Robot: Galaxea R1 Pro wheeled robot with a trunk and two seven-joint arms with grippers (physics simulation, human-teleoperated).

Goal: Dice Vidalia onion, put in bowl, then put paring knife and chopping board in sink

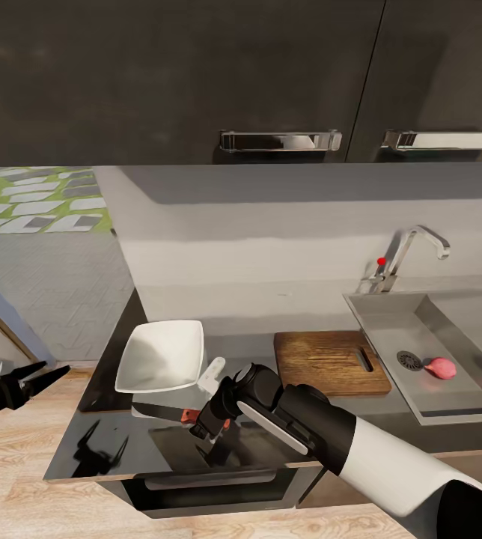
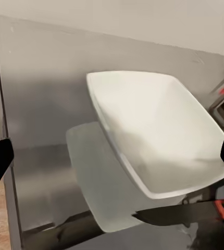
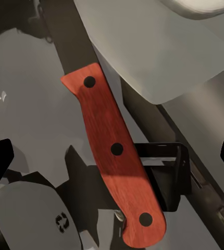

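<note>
The paring knife [image 3: 114,151] lies flat on the glossy countertop [image 1: 110,442], its reddish-brown riveted handle between the fingers of my right gripper [image 3: 112,156], which is open and hangs just above it. In the head view that gripper [image 1: 198,428] is in front of the white bowl [image 1: 160,355], with a bit of the knife's red handle [image 1: 188,415] showing. The bowl [image 2: 153,130] also faces my open left gripper [image 2: 112,159], which hovers off the counter's left end [image 1: 45,373]. The brown chopping board [image 1: 329,363] lies right of the bowl. The pinkish onion [image 1: 441,367] rests in the sink [image 1: 391,322] near the drain.
A chrome faucet [image 1: 413,247] with a red-tipped lever stands behind the sink. Dark upper cabinets with metal handles [image 1: 280,140] hang overhead. The counter's left edge drops to a wooden floor [image 1: 16,464]. My right forearm [image 1: 361,449] crosses the counter's front edge.
</note>
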